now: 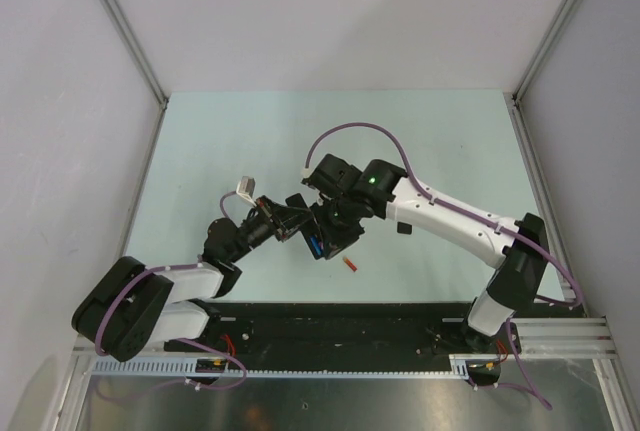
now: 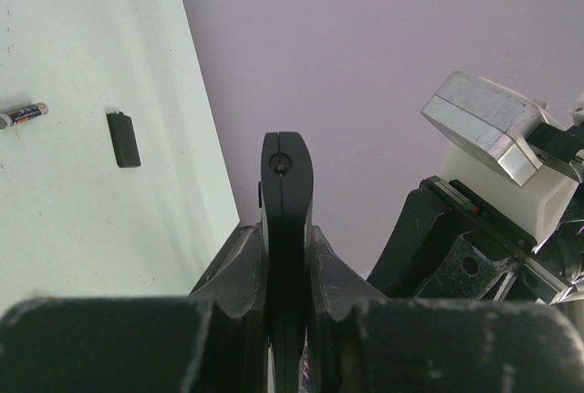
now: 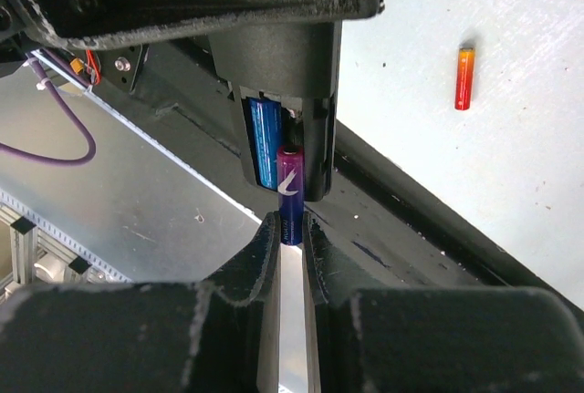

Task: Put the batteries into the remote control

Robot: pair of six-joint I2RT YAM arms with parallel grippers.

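Purple battery [image 3: 290, 194], in right claw [image 3: 289, 232] — seemingly at bay edge of remote [image 3: 318, 138]

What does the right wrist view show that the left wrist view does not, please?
Right wrist only: a purple battery between the right fingers at the open bay of the remote, a blue battery seated inside, a red-orange battery on the table. Left wrist only: a dark battery and a small black piece on the table. Both: the remote.

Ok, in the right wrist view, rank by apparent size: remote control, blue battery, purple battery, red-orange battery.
1. remote control
2. purple battery and blue battery: look alike, blue partly hidden
3. red-orange battery: smallest, though farther from the camera
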